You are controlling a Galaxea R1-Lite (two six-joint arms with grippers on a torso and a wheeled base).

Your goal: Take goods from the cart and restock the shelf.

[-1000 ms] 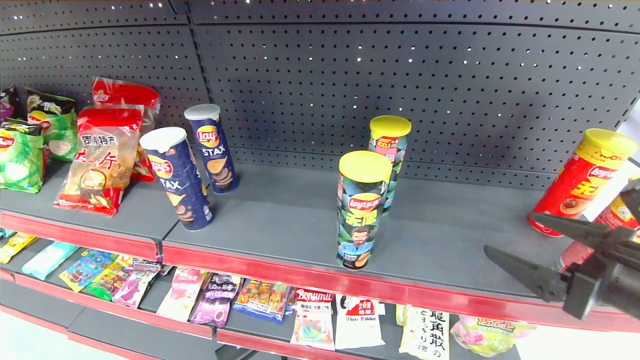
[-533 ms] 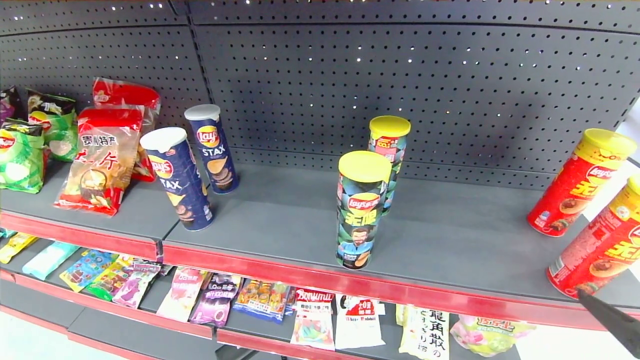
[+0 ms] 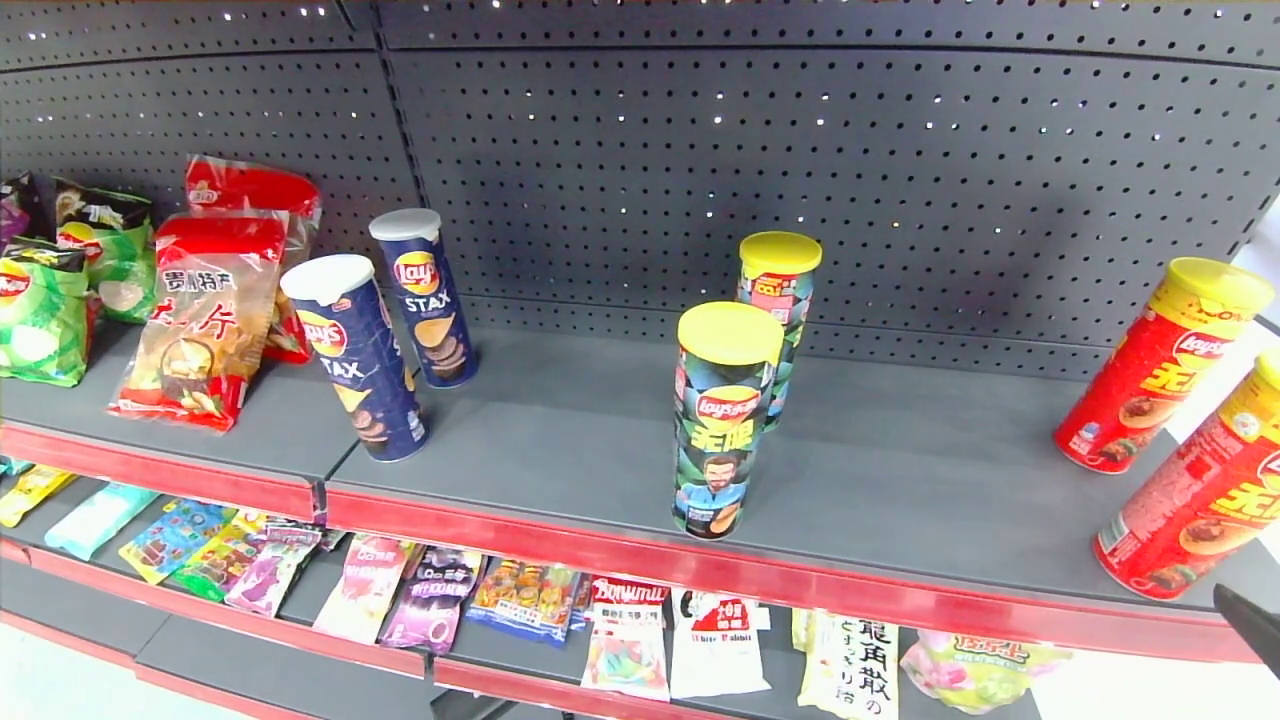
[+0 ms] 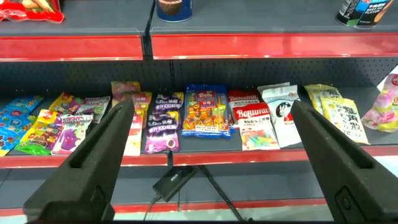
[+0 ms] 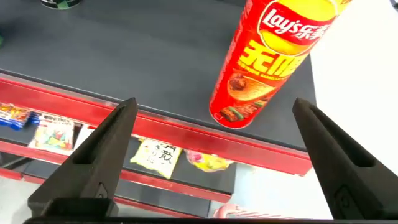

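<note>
1. The front red chip can [image 3: 1190,490] stands upright at the right end of the upper shelf [image 3: 560,450], close to the shelf's red front lip. It has a yellow lid and a red wrap with large yellow lettering, with a picture of food near its base.
2. Just behind the front red chip can stands a rear red chip can [image 3: 1160,370] of the same look, upright and apart from it.
3. Well to its left are two green-patterned cans [image 3: 725,420] with yellow lids, one behind the other. Farther left are two dark blue cans [image 3: 355,355] with white lids, and farthest left are snack bags [image 3: 200,320].
4. The right gripper [image 5: 214,102] hangs in front of and below the front red chip can. Its jaws are spread wide, empty and clear of the can.
5. The left gripper [image 4: 212,104] sits lower than that can's shelf and faces a row of candy packets [image 4: 202,112]. Its jaws are wide apart and hold nothing.
</note>
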